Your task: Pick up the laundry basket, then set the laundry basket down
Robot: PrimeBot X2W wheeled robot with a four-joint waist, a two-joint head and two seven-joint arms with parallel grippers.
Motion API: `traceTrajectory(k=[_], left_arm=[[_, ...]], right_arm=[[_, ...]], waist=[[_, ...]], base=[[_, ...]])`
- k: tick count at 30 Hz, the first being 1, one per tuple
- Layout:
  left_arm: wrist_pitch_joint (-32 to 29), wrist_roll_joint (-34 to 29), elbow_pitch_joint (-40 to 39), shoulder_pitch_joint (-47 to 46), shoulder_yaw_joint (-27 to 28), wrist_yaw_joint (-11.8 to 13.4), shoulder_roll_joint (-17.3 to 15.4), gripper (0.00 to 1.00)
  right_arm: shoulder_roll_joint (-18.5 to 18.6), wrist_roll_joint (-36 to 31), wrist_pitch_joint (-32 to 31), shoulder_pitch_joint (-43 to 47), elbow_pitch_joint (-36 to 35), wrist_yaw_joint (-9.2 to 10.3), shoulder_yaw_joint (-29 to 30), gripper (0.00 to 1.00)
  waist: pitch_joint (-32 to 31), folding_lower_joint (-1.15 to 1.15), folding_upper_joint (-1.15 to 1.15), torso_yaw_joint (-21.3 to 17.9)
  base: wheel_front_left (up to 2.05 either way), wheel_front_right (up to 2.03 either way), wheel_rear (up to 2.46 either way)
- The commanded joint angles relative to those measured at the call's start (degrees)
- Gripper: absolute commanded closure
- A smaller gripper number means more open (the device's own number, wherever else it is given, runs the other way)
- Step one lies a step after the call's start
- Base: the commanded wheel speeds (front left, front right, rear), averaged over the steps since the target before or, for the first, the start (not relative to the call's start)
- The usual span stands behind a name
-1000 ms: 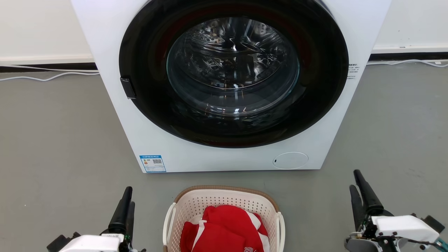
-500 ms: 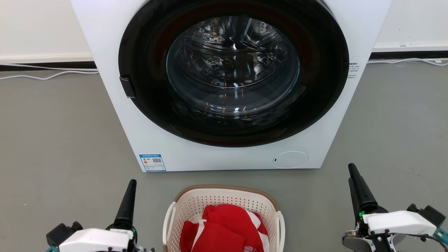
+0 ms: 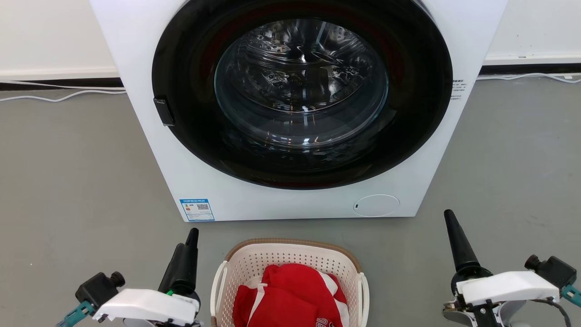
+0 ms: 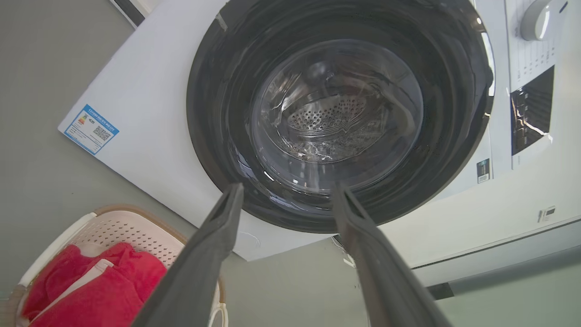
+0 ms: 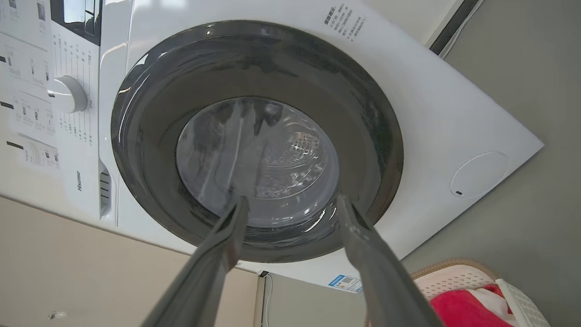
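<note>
The cream-white perforated plastic laundry basket with the brown woven-look rim (image 3: 295,260) stands on the grey floor (image 3: 68,181) just in front of the white front-loading washing machine (image 3: 150,150), midway between the two arms. A crumpled red-and-white garment (image 3: 286,295) lies inside it. It is not lifted and nothing touches it.

Both grippers are spread wide and empty. In the left wrist view the left gripper (image 4: 286,195) shows its two dark fingers (image 4: 213,245) well apart with the washer door between them, and the right gripper (image 5: 290,204) looks the same in its own view.

The relation that matters is sideways. The basket's two white loop handles sit on its left (image 3: 218,281) and right (image 3: 364,290) walls, each facing one arm, while both grippers point forward at the washer, past the basket rather than at it. From the left fingers the basket (image 4: 127,227) lies inboard and low; from the right fingers it (image 5: 458,274) lies inboard and low as well.

The left gripper (image 3: 190,238) is the nearer — just beside its handle — while the right gripper (image 3: 451,222) stands well apart from its own. The basket's near end is cut off by the frame, so its long axis cannot be told for certain. I judge each arm must swing inward and dip before any grasp.
</note>
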State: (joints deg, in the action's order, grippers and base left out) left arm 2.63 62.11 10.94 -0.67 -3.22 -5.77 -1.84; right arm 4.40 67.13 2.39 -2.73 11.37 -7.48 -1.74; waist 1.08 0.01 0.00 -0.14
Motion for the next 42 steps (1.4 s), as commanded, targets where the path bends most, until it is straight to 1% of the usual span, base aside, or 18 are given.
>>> traceTrajectory(k=[1, 6, 8, 14, 23, 42], left_arm=[[0.7, -2.5, -2.1, -3.1, 0.3, 0.5, -0.4, 0.00], [1.6, -8.4, -2.6, -3.3, -0.6, 2.1, -0.4, 0.00], [2.1, -10.8, -3.1, -3.5, -0.8, 3.1, -0.5, 0.00], [3.1, -15.8, -3.4, -3.5, -1.7, 4.0, -0.5, 0.00], [4.6, -21.4, -4.3, -3.3, -2.5, 4.6, -0.6, 0.00], [7.6, -32.3, -6.4, -3.5, -4.1, 5.6, -0.8, 0.00]], right_arm=[[0.7, -2.4, 1.0, -3.3, -2.0, -0.01, -0.7, 0.00], [0.8, -8.3, 1.8, -3.4, -1.4, -0.01, -0.8, 0.00], [0.6, -11.9, 2.3, -3.4, -0.8, -0.01, -0.2, 0.00], [0.1, -18.6, 3.3, -3.6, -0.6, -0.01, 0.6, 0.00], [-0.4, -25.0, 4.9, -3.5, -0.1, -0.01, 0.5, 0.00], [-0.5, -35.8, 7.9, -3.8, 0.0, -0.01, -0.1, 0.00]], waist=[[0.0, 0.00, 0.00, 0.0], [0.1, 0.00, 0.00, 0.0], [0.1, 0.00, 0.00, 0.0], [0.0, 0.00, 0.00, 0.0], [-0.7, 0.00, 0.00, -0.2], [-0.8, 0.00, 0.00, -0.3]], base=[[0.00, 0.00, 0.00], [0.00, 0.00, 0.00], [0.00, 0.00, 0.00], [0.00, 0.00, 0.00], [0.00, 0.00, 0.00], [0.00, 0.00, 0.00]])
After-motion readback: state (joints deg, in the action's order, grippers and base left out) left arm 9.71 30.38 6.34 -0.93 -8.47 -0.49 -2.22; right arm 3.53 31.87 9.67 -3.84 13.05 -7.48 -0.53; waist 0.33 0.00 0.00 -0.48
